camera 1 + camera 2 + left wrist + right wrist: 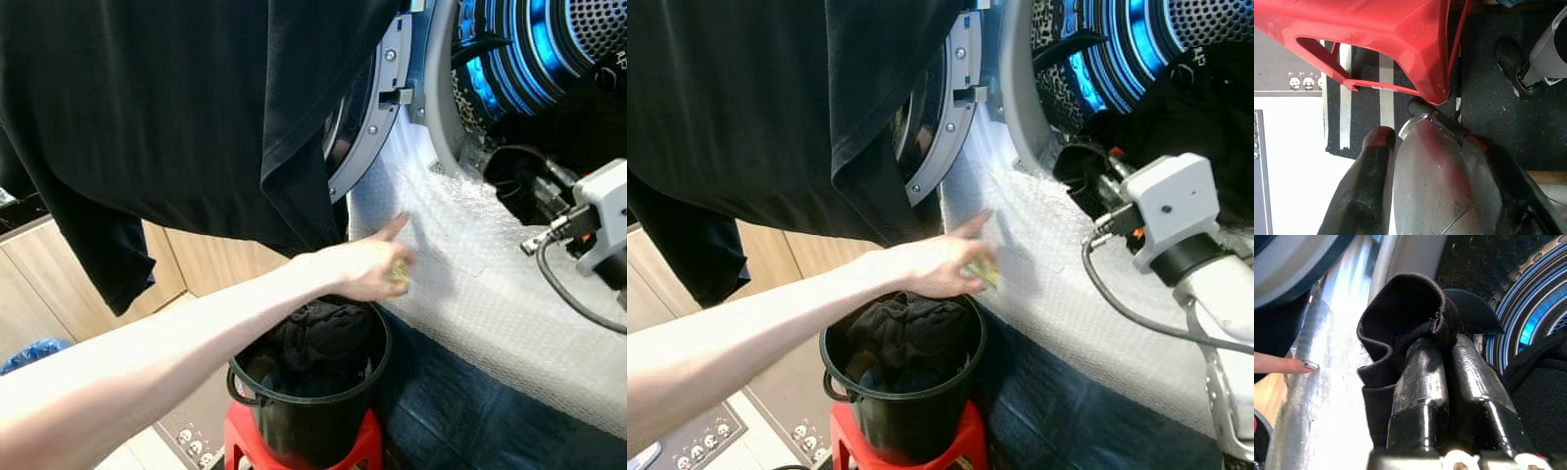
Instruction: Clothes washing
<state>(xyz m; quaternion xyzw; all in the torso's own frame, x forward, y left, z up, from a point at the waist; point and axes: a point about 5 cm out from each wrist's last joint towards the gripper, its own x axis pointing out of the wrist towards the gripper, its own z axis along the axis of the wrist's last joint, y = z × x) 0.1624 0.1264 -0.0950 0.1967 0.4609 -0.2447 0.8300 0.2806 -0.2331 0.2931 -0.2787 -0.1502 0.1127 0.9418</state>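
My right gripper [1444, 343] is shut on a bunched black cloth [1400, 308] at the washing machine's drum mouth [529, 44], which is lit blue inside. The right arm [1176, 211] reaches in from the right. A large black garment [176, 108] hangs across the upper left, and what holds it is hidden. Below, a black bucket [245, 387] of dark clothes [318, 338] stands on a red stool [240, 436]. My left gripper [1425, 147] hangs low beside the stool [1376, 29], open, fingers pointing at the floor.
A person's arm crosses from the lower left; the hand [362, 264] rests on the bubble wrap [470, 284] covering the washer's front, with something small and yellowish in it. The round door [377, 98] stands open. Wooden cabinets [49, 274] are at the left.
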